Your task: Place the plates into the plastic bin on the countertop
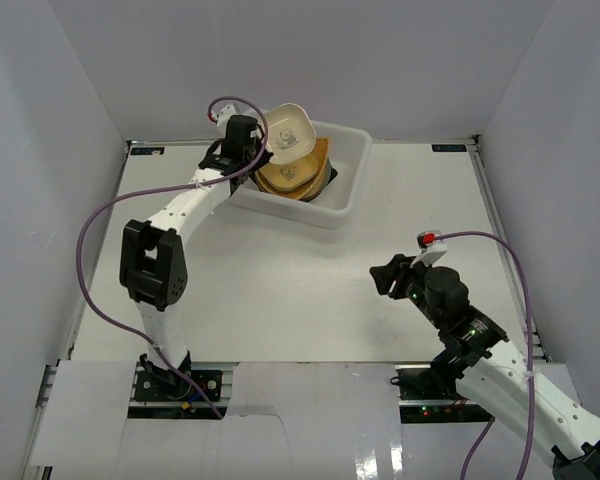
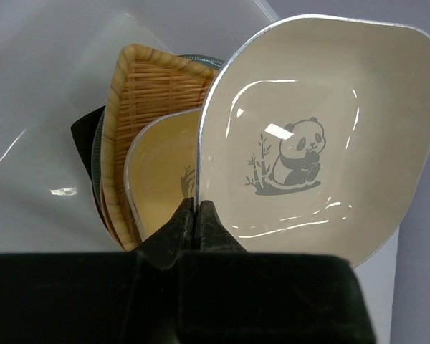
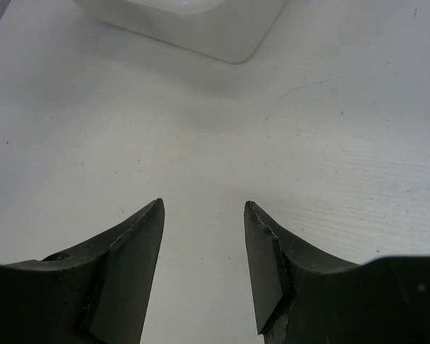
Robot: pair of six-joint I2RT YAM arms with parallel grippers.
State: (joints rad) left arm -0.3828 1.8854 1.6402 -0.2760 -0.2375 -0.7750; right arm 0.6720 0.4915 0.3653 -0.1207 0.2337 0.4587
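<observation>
Left gripper (image 2: 196, 215): jaws clamped on the lower rim of the cream panda plate (image 2: 308, 143), with only that thin edge between them.
Cream panda plate: held on edge and tilted above the far-left end of the plastic bin (image 1: 352, 185). Its printed face is turned toward the left wrist camera.
Plastic bin: sits at the far side of the countertop (image 1: 280, 290), close to the back wall (image 1: 360, 60).
Inside the bin: 4 plates lean together in a stack. Nearest is a yellow plate (image 2: 161, 172) with a bamboo print, then a woven tan square plate (image 2: 147, 93), a grey-blue plate (image 2: 204, 60) showing only its rim, and a black-rimmed plate (image 2: 82, 132) at the left.
In the way: the stack lies directly behind and below the held plate. The yellow plate is just beside its rim, but I cannot tell whether they touch.
Right gripper (image 3: 203, 208): jaws apart with nothing between them, over bare countertop and well apart from the bin.
Purple cable (image 1: 92, 228): loops out from the left arm over the countertop's left side.
</observation>
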